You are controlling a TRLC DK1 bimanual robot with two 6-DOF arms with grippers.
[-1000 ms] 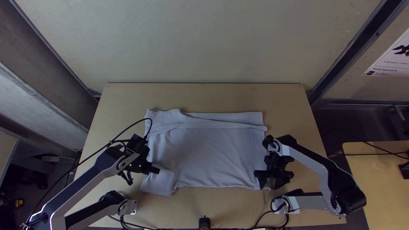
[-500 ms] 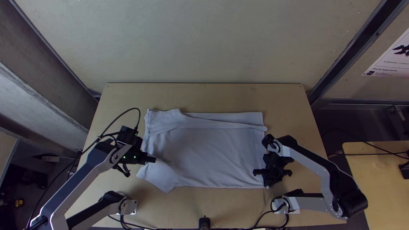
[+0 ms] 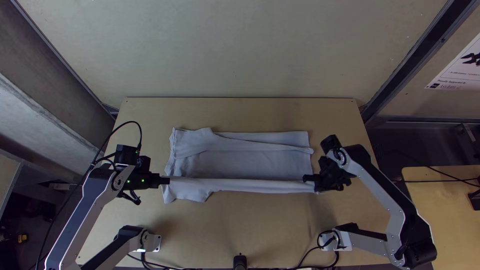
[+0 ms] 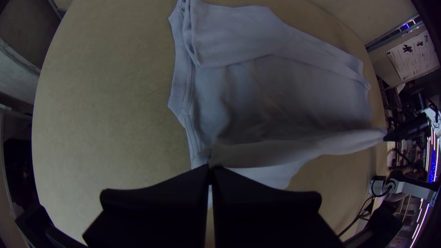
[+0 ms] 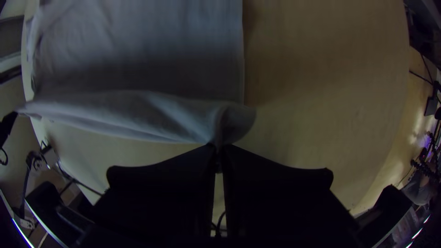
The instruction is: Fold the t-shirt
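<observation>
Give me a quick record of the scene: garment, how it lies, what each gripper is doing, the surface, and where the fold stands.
Garment: pale t-shirt
Lie: far part flat, with a layer turned over along the far side; near part raised in a narrow band between the grippers
Left gripper: shut on the band's left end
Right gripper: shut on the band's right end
Loose part: a flap near the left gripper
Surface: light wooden table
Fold: unfinished, near part not yet laid down
</observation>
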